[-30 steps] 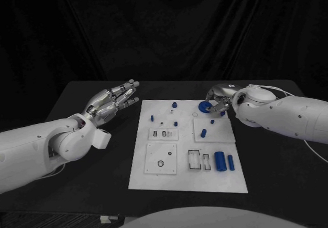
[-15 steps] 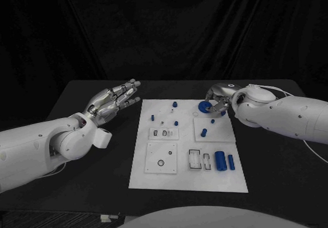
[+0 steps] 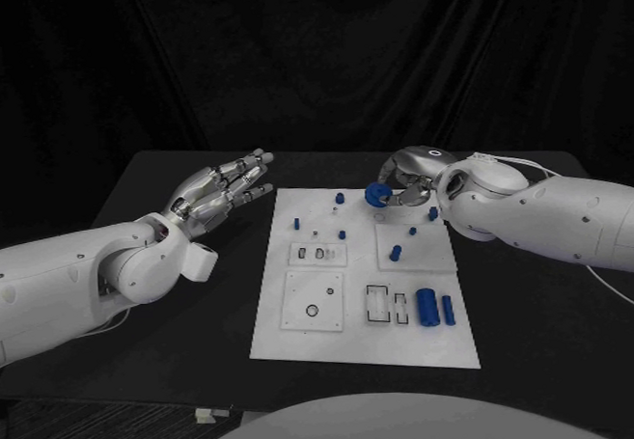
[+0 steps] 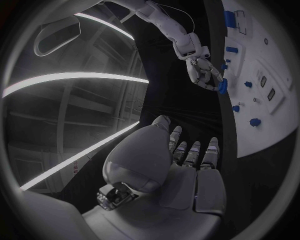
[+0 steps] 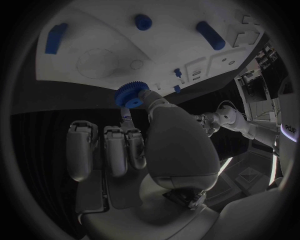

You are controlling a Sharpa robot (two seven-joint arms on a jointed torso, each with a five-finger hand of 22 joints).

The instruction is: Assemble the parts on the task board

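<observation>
Head view: my right hand [image 3: 410, 182] pinches the blue gear [image 3: 378, 195] just above the task board's [image 3: 363, 345] far edge, its peg somewhere below; left hand [image 3: 221, 192] spread, well aside.

The flat white rectangular task board [image 3: 363, 334] carries small blue plastic parts [image 3: 426, 308] on the matte black counter [image 3: 163, 186]; the toothed gear [image 3: 378, 195] is blue.

A lab: black table [image 3: 195, 311] (dark curtain [image 3: 312, 75] behind).
</observation>
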